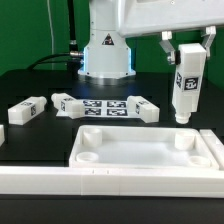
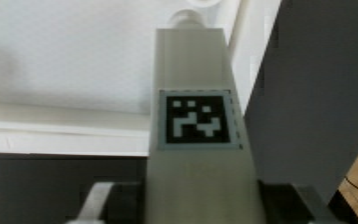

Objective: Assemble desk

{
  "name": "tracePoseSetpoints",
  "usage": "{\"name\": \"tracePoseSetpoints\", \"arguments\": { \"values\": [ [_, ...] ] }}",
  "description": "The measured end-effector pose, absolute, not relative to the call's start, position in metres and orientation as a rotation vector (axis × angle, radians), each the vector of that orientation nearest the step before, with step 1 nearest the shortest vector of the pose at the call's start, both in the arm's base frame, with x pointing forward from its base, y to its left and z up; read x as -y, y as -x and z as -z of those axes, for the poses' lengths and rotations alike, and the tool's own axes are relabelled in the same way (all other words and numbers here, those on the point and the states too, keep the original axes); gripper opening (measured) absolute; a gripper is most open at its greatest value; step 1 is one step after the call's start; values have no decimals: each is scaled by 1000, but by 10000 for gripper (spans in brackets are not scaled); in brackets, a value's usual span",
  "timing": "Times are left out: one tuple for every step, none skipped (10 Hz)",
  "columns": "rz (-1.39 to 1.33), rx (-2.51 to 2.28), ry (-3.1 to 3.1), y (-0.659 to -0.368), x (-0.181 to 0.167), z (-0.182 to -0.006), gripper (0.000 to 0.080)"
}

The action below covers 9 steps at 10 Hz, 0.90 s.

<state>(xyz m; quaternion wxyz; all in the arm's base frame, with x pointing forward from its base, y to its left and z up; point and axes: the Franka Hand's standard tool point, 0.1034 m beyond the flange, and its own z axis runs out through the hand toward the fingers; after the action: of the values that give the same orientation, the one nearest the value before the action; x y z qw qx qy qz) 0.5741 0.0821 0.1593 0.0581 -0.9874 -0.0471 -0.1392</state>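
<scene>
My gripper (image 1: pixel 187 52) hangs at the exterior view's upper right, shut on a white square-section leg (image 1: pixel 187 92) that points straight down, its tag facing the camera. The leg's lower end hovers a little above the far right corner socket (image 1: pixel 182 141) of the white desk slab (image 1: pixel 140 158). In the wrist view the leg (image 2: pixel 197 110) runs away from the gripper (image 2: pixel 194 208), with the dark fingers (image 2: pixel 286 204) pressed on either side of it and the slab (image 2: pixel 51 60) pale and blurred beyond. Three more legs (image 1: pixel 21 111) (image 1: pixel 66 104) (image 1: pixel 142 108) lie on the black table.
The marker board (image 1: pixel 104 107) lies flat between two of the loose legs, in front of the robot's base (image 1: pixel 106 55). A long low white rail (image 1: pixel 90 186) runs along the front edge, just before the slab.
</scene>
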Motion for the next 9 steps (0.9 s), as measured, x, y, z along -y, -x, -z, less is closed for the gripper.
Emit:
{"name": "tracePoseSetpoints", "arguments": {
  "values": [
    [421,144,2993,-574,-82,-159,291],
    [425,185,2992,-581,-81,-160,291],
    [459,217,2985,-597,-82,-164,291],
    [494,259,2978,-610,-82,-162,291],
    [511,308,2975,-617,-81,-159,291],
    [510,303,2975,-616,-81,-158,291],
    [517,305,2975,-617,-81,-158,291],
    [558,301,2973,-619,-79,-158,291],
    [580,315,2972,-618,-80,-157,291]
  ]
}}
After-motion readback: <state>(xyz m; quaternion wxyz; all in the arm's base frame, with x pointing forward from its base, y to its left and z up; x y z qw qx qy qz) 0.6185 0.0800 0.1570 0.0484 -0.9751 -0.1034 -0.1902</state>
